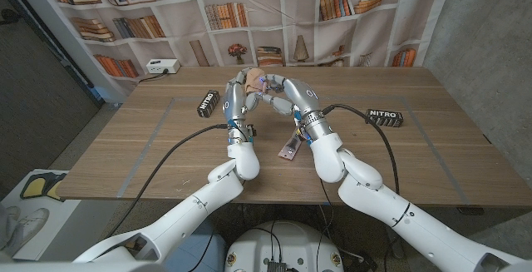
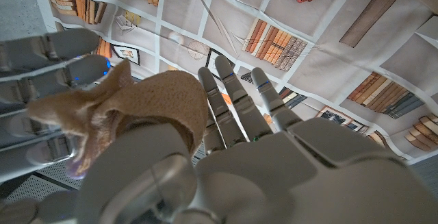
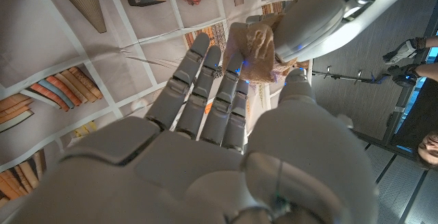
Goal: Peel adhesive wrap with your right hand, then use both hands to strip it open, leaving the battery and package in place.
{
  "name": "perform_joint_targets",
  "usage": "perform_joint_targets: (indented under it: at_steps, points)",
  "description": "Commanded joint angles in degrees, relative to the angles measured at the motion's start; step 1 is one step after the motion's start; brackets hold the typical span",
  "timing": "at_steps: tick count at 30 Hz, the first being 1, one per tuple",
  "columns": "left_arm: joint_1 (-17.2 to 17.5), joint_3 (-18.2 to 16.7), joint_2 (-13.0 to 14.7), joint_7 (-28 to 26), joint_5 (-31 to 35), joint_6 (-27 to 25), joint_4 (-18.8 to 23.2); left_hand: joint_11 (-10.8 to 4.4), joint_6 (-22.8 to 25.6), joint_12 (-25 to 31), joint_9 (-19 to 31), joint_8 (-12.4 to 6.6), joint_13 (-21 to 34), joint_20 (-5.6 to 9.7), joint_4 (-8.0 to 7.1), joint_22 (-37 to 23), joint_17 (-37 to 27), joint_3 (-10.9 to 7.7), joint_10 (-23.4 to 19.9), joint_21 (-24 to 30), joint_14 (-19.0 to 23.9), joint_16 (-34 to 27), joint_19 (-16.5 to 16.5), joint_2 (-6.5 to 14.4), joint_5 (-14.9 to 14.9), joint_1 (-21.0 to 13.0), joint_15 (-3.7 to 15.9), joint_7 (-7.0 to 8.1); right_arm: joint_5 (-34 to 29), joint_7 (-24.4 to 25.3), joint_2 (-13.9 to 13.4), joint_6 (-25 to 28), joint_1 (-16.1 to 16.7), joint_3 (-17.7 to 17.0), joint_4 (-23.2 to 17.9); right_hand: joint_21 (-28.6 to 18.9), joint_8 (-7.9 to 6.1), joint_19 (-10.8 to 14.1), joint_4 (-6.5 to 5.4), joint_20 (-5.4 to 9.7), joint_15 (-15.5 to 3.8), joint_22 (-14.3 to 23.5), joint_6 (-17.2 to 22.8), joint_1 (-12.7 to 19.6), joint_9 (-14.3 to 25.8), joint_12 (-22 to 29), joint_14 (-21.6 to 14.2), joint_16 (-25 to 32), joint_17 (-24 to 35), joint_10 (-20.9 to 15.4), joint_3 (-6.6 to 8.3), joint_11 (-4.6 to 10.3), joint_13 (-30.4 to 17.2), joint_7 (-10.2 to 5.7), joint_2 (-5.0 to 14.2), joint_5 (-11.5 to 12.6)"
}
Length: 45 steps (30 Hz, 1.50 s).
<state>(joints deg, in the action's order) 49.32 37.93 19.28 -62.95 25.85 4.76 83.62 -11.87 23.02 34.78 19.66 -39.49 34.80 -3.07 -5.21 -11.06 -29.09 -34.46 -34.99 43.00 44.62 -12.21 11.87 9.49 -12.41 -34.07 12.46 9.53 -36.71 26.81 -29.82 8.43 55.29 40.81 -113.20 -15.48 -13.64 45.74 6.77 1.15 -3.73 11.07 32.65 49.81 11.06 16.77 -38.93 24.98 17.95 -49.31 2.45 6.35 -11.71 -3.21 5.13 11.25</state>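
Note:
A crumpled tan adhesive wrap (image 1: 254, 80) is held up above the far middle of the table, between my two hands. My left hand (image 1: 235, 99) grips it from the left, my right hand (image 1: 293, 94) from the right, fingertips meeting at the wad. In the left wrist view the wrap (image 2: 140, 104) sits by my left hand's (image 2: 274, 162) thumb, with the right hand's fingers (image 2: 48, 63) against it. In the right wrist view the wrap (image 3: 257, 42) lies at my right hand's (image 3: 219, 121) fingertips, under the left hand (image 3: 318, 18). A small flat package (image 1: 289, 147) lies on the table below.
Two black NITRO batteries lie on the table, one left (image 1: 208, 104) and one right (image 1: 386, 116) of the hands. A white power strip (image 1: 162, 66) sits at the far left edge. A person (image 3: 419, 49) is at the edge of the right wrist view.

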Motion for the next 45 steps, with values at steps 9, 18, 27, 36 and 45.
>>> perform_joint_targets:
  at_steps: [9, 18, 27, 36, 45]
  points:
    - [1.1, 0.0, 0.2, -0.3, 0.4, -0.1, 1.4, 0.01, -0.5, 0.3, -0.1, -0.57, -0.2, -0.23, -0.11, -0.1, -0.2, -0.34, -0.3, 0.2, 0.0, -0.2, 0.2, 0.4, -0.1, 0.1, 0.25, -0.17, -3.5, 3.7, 2.1, 2.6, -0.5, 2.3, 2.0, -0.9, -0.48, 1.5, 1.51, 0.78, -8.8, 0.4, 2.0, 2.6, 0.2, 0.3, -2.1, 0.5, 0.3, -2.3, 0.56, -0.51, 0.1, -0.76, -0.08, 0.2]
    - [1.2, 0.1, 0.3, 0.0, 0.6, 0.3, 1.5, 0.0, -0.5, 0.4, -0.2, -0.71, -0.1, -0.14, -0.14, -0.1, -0.2, -0.38, -0.3, 0.2, 0.0, -0.2, 0.2, 0.4, -0.1, 0.2, 0.25, -0.17, -4.5, 5.2, 2.8, 3.8, -0.6, 2.9, 2.6, -1.2, -0.37, 1.5, 2.47, 0.87, -9.41, 0.5, 2.7, 5.2, 0.2, 0.1, -2.8, 0.9, 0.8, -3.3, 1.45, -0.12, 0.1, -2.2, 0.16, 0.2]
    - [1.4, 0.2, 0.3, -0.1, 0.8, 0.4, 1.4, -0.01, -0.4, 0.4, -0.3, -0.81, -0.2, -0.18, -0.18, -0.1, -0.2, -0.37, -0.3, 0.2, 0.0, -0.2, 0.2, 0.4, -0.1, 0.3, 0.23, -0.16, -4.9, 7.6, 2.8, 3.6, -0.2, 3.1, 3.1, -2.2, -1.07, 1.8, 3.63, 3.68, -9.96, 1.0, 6.7, 14.4, 0.3, 0.5, -5.6, 1.8, 2.3, -6.9, 5.09, 2.52, -0.1, -4.13, 2.19, 0.2]
    - [1.4, 0.4, 0.2, -0.1, 1.0, 0.6, 1.5, 0.0, -0.5, 0.4, -0.3, -0.9, -0.2, -0.17, -0.2, -0.1, -0.2, -0.39, -0.3, 0.2, 0.0, -0.2, 0.2, 0.4, -0.1, 0.4, 0.25, -0.1, -5.5, 10.1, 3.0, 3.6, 0.3, 3.0, 3.2, -3.5, -2.0, 1.9, 3.26, 5.02, -10.08, 1.6, 10.8, 19.0, 0.5, 1.7, -7.7, 2.4, 3.6, -9.6, 6.52, 3.72, -1.3, -4.72, 2.73, -0.2]
    - [1.8, 0.4, 0.3, -0.1, 1.3, 0.3, 2.1, -0.01, -0.5, 0.5, -0.4, -0.99, -0.1, -0.15, -0.24, -0.1, -0.3, -0.41, -0.3, 0.2, 0.0, -0.2, 0.2, 0.4, -0.1, 0.4, 0.25, -0.08, -5.4, 12.2, 3.2, 2.8, 0.7, 2.8, 3.6, -5.2, -4.21, 1.3, 2.49, 5.54, -10.11, 2.5, 19.2, 22.2, 0.8, 2.9, -9.4, 2.7, 5.2, -9.0, 7.3, 3.93, -3.7, -4.75, 3.31, -0.7]
